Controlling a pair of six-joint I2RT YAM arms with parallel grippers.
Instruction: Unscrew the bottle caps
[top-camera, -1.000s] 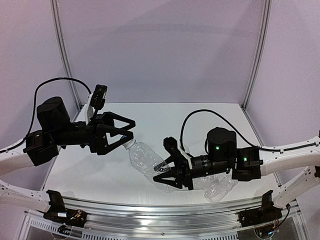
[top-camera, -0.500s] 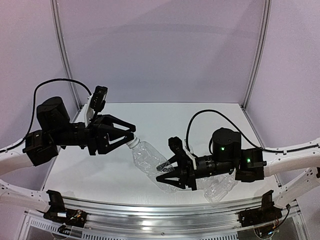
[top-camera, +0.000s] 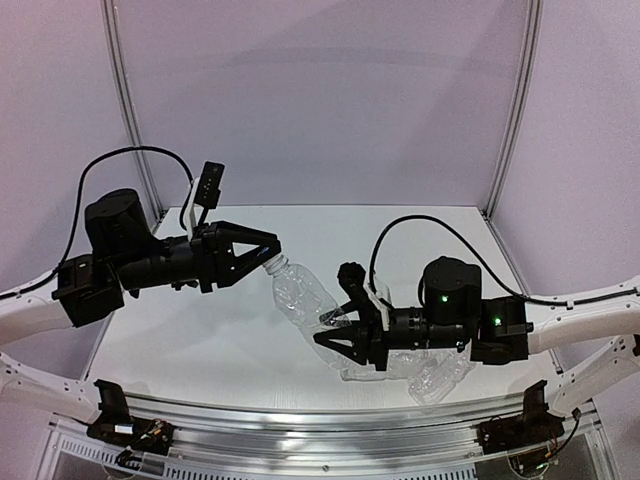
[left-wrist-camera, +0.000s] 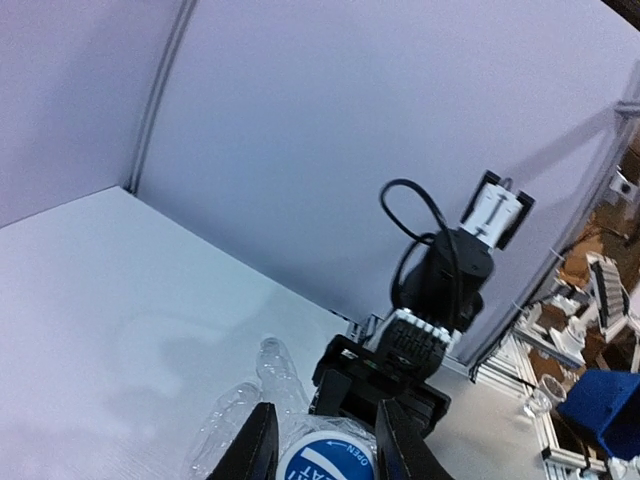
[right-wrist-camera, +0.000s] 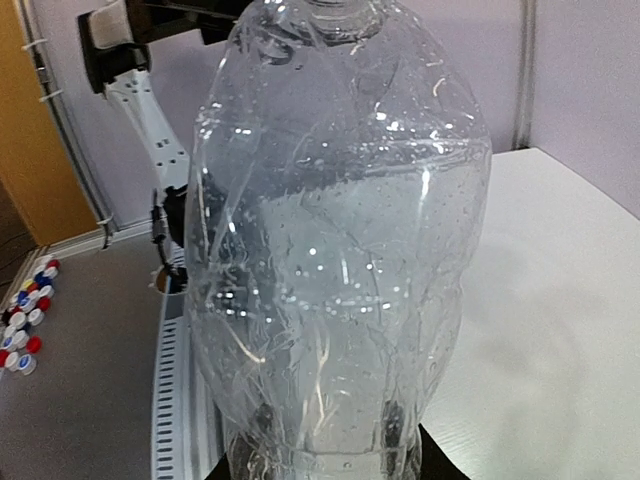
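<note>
- Top view: the left gripper is closed on the neck end of the bottle, and its fingertips cover the very tip. The right gripper is clamped around the base, so the bottle is tilted between the arms.
- Left wrist: two fingers squeeze the blue-topped cap, which the lower edge cuts off.
- Right wrist: the crinkled bottle fills the frame and hides nearly all of the fingers beneath it.

3 btls, 2 grprs (1 cap gripped).
</note>
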